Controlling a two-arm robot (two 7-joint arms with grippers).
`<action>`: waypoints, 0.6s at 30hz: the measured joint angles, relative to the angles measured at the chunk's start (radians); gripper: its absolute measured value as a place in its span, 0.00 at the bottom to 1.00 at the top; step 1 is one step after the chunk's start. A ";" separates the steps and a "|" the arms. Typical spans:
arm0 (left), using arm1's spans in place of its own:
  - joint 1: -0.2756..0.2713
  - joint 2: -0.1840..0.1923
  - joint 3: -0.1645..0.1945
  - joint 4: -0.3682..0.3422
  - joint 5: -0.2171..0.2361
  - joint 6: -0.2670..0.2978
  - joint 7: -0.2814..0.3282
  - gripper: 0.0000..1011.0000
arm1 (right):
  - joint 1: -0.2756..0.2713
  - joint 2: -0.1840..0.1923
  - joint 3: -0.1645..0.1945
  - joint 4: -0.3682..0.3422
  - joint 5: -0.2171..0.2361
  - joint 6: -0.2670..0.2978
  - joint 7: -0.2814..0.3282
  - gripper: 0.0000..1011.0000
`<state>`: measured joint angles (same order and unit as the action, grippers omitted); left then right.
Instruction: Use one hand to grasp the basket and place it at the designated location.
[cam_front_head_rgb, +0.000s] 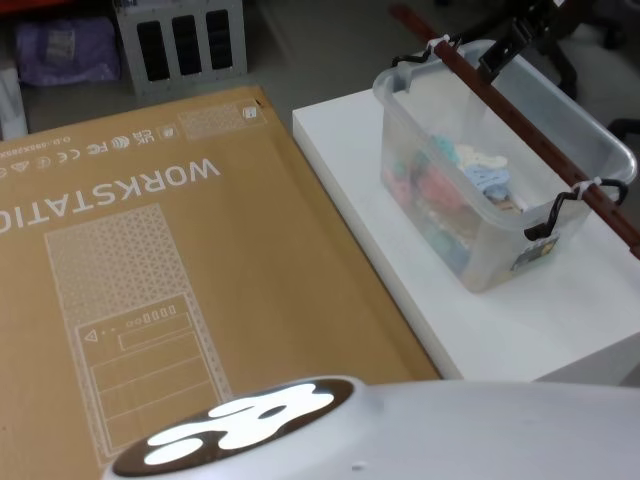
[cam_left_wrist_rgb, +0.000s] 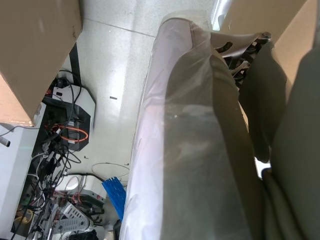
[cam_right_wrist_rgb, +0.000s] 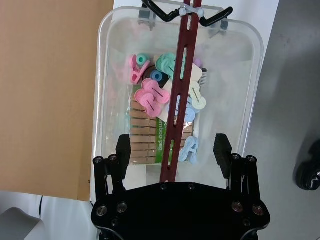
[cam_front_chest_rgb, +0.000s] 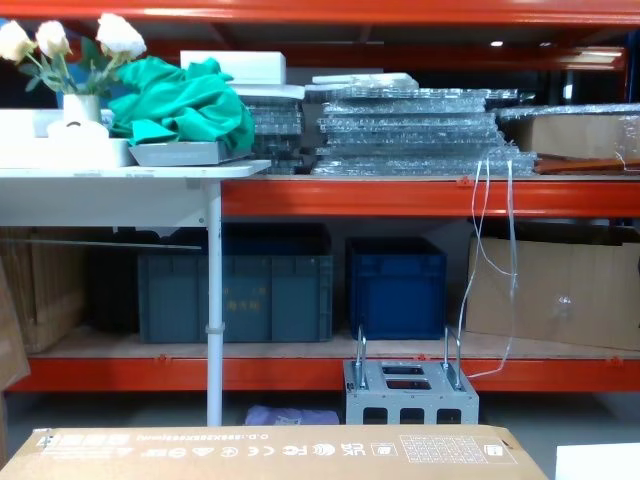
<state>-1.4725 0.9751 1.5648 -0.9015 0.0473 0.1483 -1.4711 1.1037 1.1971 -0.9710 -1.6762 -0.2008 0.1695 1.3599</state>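
Since the right gripper (cam_right_wrist_rgb: 172, 150) sits over the basket (cam_front_head_rgb: 590, 125) with its jaws spread wide and nothing in them, I'd say the step in hand is lining up on the handle (cam_right_wrist_rgb: 183, 75) before closing. In the wrist view the dark red bar runs straight through the gap, with one finger (cam_right_wrist_rgb: 123, 150) on either side. Neither touches it, and it looks pretty well centred between them.

I can't tell whether the fingers are down at bar level or a bit above it. If it were me, I'd drop until the pads clearly bracket the bar, then squeeze.

One worry is that from the head view the gripper looks nearer the far end of the handle than its middle. With all those clothes pegs (cam_right_wrist_rgb: 152, 95) in the tub, it could tip on the lift. Sliding toward mid-bar first seems smart.

The basket itself stands upright on the white table (cam_front_head_rgb: 400, 260) on the robot's right, beside the flat cardboard box (cam_front_head_rgb: 150, 250).
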 joint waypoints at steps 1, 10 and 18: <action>0.000 0.000 0.000 0.000 0.000 0.000 0.000 0.00 | 0.000 0.000 0.000 0.000 0.000 0.000 0.000 0.99; 0.000 0.000 0.000 0.000 0.000 0.000 0.000 0.00 | 0.000 0.000 0.000 0.000 0.000 0.000 0.000 0.99; 0.000 0.000 0.000 0.000 0.000 0.000 0.000 0.00 | -0.006 -0.009 0.011 0.002 -0.009 -0.003 -0.002 0.99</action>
<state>-1.4726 0.9752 1.5648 -0.9015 0.0473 0.1483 -1.4711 1.0972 1.1878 -0.9600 -1.6745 -0.2102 0.1667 1.3583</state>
